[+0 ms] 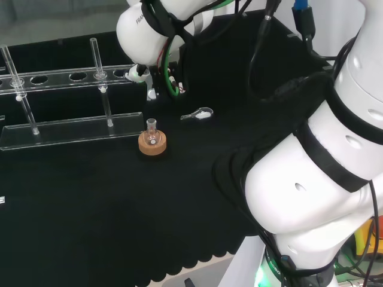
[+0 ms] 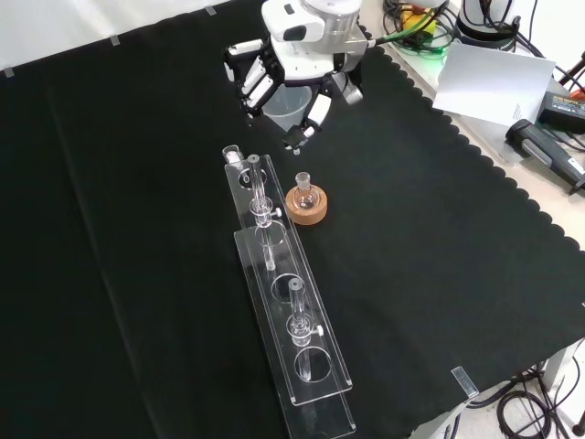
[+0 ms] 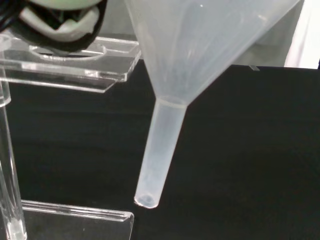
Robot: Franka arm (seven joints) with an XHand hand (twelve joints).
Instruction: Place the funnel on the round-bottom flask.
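Observation:
A small round-bottom flask stands upright in a cork ring beside the clear rack; in the head view the flask sits mid-cloth. My hand hangs above the cloth, farther off than the flask in the front view, its fingers curled round a clear plastic funnel. The funnel's stem points down and ends a little short of the flask, near the rack's far end. In the wrist view the funnel is close, its stem tilted over black cloth. The head view has part of the hand behind the arm's links.
A long clear acrylic rack with upright tubes runs beside the flask; in the head view the rack lies at the left. A small white scoop lies on the cloth to the flask's right in the head view.

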